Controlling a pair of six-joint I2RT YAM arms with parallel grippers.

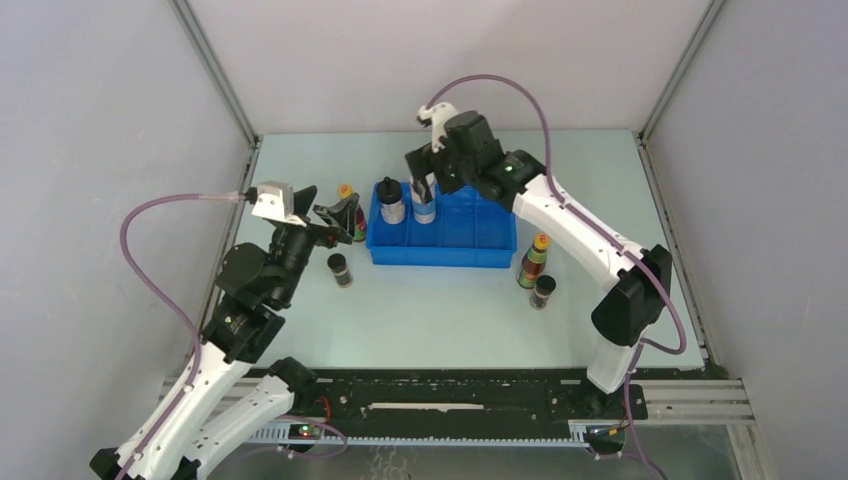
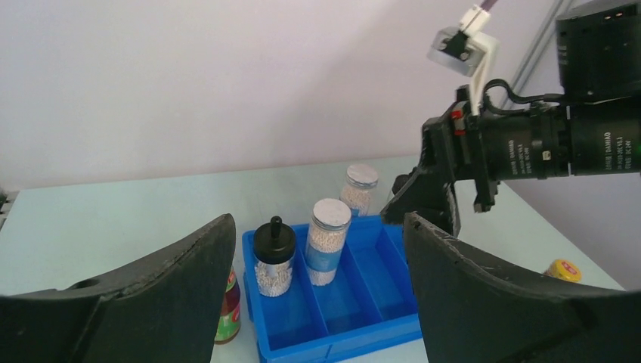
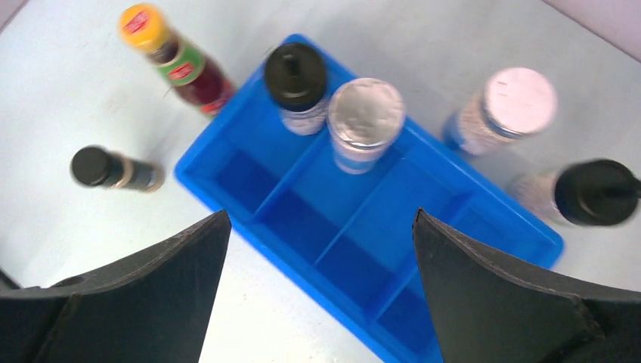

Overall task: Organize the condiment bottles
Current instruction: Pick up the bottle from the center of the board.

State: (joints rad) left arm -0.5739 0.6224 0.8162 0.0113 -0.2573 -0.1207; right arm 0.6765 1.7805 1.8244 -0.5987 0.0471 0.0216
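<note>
A black knob-capped bottle and a clear white-lidded, blue-labelled bottle stand in the back of the blue tray. My right gripper hangs open above the tray, to the right of them, holding nothing. In the right wrist view a second white-lidded bottle and a second knob-capped bottle stand on the table behind the tray. My left gripper is open beside an orange-capped bottle left of the tray; this bottle is partly hidden behind the left finger, outside the jaws.
A short dark black-lidded bottle stands in front of the tray's left end. Another orange-capped bottle and another short dark one stand at the tray's right front. Cage walls enclose the table on three sides.
</note>
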